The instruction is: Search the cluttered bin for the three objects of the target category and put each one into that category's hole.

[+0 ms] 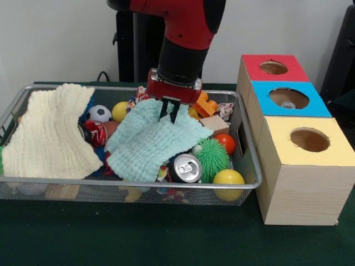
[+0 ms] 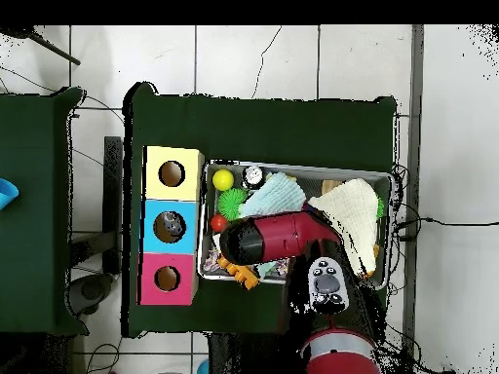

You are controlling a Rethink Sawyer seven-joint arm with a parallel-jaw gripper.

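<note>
Mint cloth [image 1: 148, 143] lies across the middle of the wire bin [image 1: 252, 160], and the gripper [image 1: 170, 112] has its two dark fingertips nearly together on the cloth's upper edge, pinching a fold. Cream cloth [image 1: 51, 133] covers the bin's left end. Beside the bin's right end stands the box [image 1: 297, 166] with red, blue and yellow holes.

A pale mint waffle-weave cloth [image 1: 152, 141] and a cream one [image 1: 52, 133] cover much of the silver wire bin [image 1: 133, 185]. Beside them show a black-and-white soccer ball [image 1: 100, 113], a green spiky ball [image 1: 213, 156], a red ball [image 1: 226, 143] and yellow balls [image 1: 228, 183]. The wooden box [image 1: 294, 160] has red, blue and yellow tops. The table [image 1: 166, 238] is dark green.
</note>
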